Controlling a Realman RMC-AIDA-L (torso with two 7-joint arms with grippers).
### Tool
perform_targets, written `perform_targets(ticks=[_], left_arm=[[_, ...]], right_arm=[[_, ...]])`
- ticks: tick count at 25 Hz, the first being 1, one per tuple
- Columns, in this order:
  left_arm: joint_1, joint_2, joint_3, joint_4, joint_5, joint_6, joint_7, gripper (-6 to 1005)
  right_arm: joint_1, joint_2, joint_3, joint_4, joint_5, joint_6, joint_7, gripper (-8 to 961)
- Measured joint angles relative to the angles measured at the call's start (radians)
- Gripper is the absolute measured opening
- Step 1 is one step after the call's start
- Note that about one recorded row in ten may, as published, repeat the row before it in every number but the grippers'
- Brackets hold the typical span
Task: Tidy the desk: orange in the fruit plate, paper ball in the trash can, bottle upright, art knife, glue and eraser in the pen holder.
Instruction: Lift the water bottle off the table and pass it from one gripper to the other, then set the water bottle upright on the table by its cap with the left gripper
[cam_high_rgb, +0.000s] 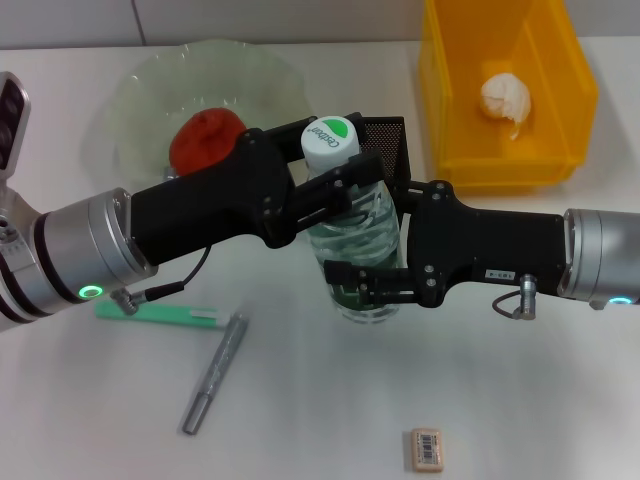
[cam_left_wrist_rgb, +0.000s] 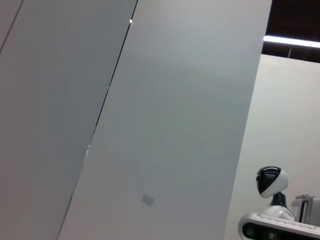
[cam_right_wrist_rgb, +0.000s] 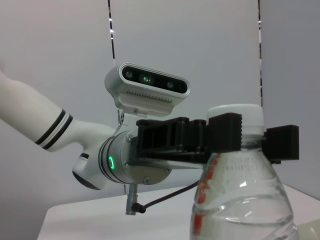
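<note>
While both arms meet at mid-desk, the bottle (cam_high_rgb: 355, 240) stands upright btwn them, long axis vertical, cap up; the white-and-green cap carries green script too small to read for sure. Left gripper (cam_high_rgb: 340, 185) is clamped on the bottle's neck just under the cap; right wrist view shows its black fingers (cam_right_wrist_rgb: 227, 131) on either side of the neck w/ the cap above. Right gripper (cam_high_rgb: 365, 285) is closed on the bottle's lower body near the base. The label is mostly hidden by the fingers.

Pen holder (cam_high_rgb: 385, 135) sits just behind the bottle, largely covered; only its mesh top edge shows. Orange (cam_high_rgb: 203, 138) lies in the fruit plate (cam_high_rgb: 150, 90), partly cut off by the left arm. Paper ball (cam_high_rgb: 507, 97) rests in the trash can (cam_high_rgb: 450, 110).

Near the front edge the eraser (cam_high_rgb: 426, 448) lies flat, barcode label up, digits unreadable. A grey pen-like tool (cam_high_rgb: 213, 375) lies diagonally, and a green stick (cam_high_rgb: 160, 313) lies roughly crosswise, one end under the left arm. Left wrist view shows mostly wall.
</note>
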Motion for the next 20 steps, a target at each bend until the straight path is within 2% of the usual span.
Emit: perform_targets(ticks=[7, 12, 20], left_arm=[[-0.002, 0.0, 0.015, 0.002, -0.003, 0.0, 0.0, 445], [-0.003, 0.0, 0.015, 0.004, -0.002, 0.001, 0.0, 438], [0.0, 0.0, 0.013, 0.005, 0.003, 0.009, 0.0, 439]], right_arm=[[0.006, 0.0, 0.0, 0.007, 0.001, -0.001, -0.001, 767], [0.036, -0.002, -0.006, 0.04, 0.02, -0.007, 0.009, 767], [0.035, 0.0, -0.012, 0.048, 0.03, -0.008, 0.001, 780]])
